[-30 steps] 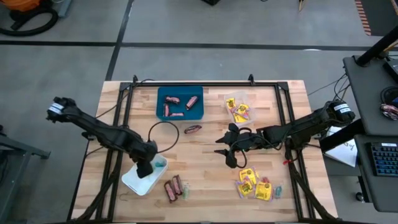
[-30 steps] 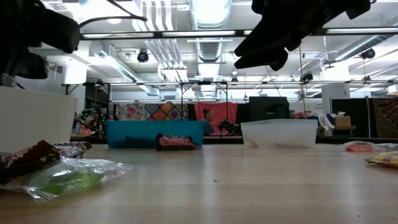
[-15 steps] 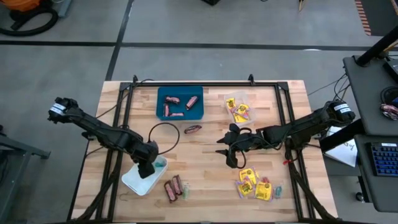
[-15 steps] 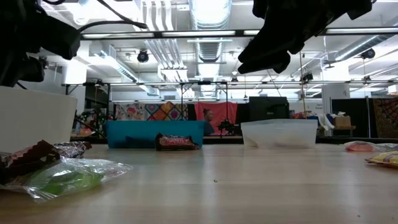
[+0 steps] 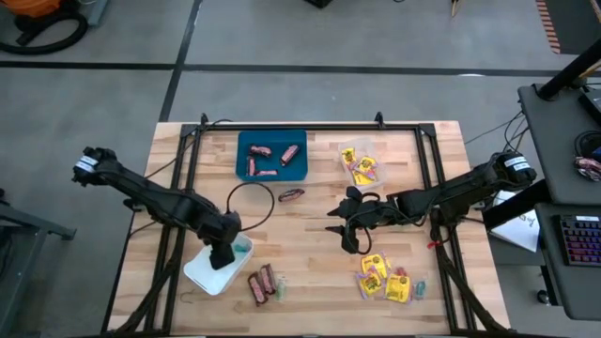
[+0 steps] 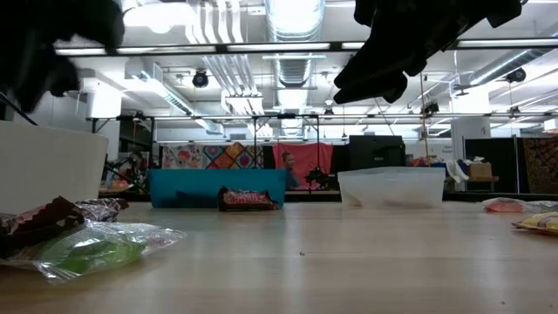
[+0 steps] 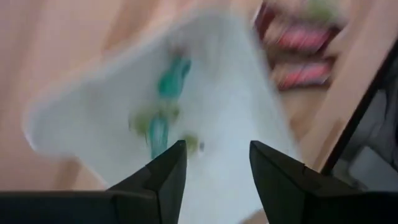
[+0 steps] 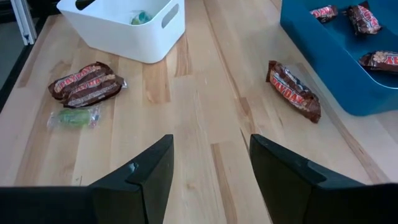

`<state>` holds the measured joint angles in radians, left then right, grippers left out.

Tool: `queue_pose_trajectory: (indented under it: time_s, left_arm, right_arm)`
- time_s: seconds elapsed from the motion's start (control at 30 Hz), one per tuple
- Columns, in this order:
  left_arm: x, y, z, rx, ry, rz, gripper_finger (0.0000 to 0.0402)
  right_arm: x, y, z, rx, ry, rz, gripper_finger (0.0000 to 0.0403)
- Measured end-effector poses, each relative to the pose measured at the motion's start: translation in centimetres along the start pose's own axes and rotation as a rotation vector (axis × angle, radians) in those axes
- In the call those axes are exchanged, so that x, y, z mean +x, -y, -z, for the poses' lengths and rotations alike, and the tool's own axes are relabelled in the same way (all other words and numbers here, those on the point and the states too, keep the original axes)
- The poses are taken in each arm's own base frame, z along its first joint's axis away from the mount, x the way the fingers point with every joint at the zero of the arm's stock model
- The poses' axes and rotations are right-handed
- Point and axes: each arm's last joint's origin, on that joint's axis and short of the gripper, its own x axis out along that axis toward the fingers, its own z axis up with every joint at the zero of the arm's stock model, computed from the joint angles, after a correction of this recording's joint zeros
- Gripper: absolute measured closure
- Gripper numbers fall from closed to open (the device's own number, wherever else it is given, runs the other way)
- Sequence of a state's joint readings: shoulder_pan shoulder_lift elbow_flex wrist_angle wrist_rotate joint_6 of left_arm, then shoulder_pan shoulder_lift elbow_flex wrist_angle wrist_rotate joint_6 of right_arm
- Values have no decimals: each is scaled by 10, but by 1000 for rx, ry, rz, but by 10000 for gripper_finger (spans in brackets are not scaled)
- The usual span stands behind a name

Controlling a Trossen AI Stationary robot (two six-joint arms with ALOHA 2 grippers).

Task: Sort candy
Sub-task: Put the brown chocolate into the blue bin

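My left gripper hovers open above the white tray at the table's near left; nothing sits between its fingers. Green and teal pastel sweets lie on the tray's floor. My right gripper waits open over the table's middle, touching nothing. Brown-red mini bars lie in the blue tray, and one bar lies loose on the wood. Two more bars and a green sweet lie by the white tray. Yellow packets lie near the front right.
A clear tray with yellow packets stands at the back right, next to the blue tray. A black frame and its cables run around the table's working area. Bare wood lies between the trays and the near edge.
My left gripper has risen a little over the white tray; in the low view its dark shape now sits higher. My right arm has kept still, and the candy on the table has stayed where it was.
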<state>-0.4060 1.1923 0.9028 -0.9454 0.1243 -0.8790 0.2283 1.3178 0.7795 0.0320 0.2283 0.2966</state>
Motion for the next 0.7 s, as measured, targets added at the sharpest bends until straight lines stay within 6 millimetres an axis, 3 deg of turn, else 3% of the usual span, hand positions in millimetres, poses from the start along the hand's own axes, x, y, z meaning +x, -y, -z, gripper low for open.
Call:
queue_pose_trajectory:
  time_s: [0.2, 0.37, 0.53, 0.7]
  left_arm:
    - [-37, 17, -22, 209, 372, -134, 242]
    - [-50, 22, -41, 372, 583, -216, 242]
    - [-44, 18, -64, 425, 742, -272, 242]
    - [-15, 11, -83, 461, 796, -318, 241]
  right_arm:
    - [0, 0, 0, 0, 0, 0, 202]
    - [0, 0, 0, 0, 0, 0, 202]
    - [0, 0, 0, 8, 0, -1, 202]
    - [0, 0, 0, 18, -2, 0, 202]
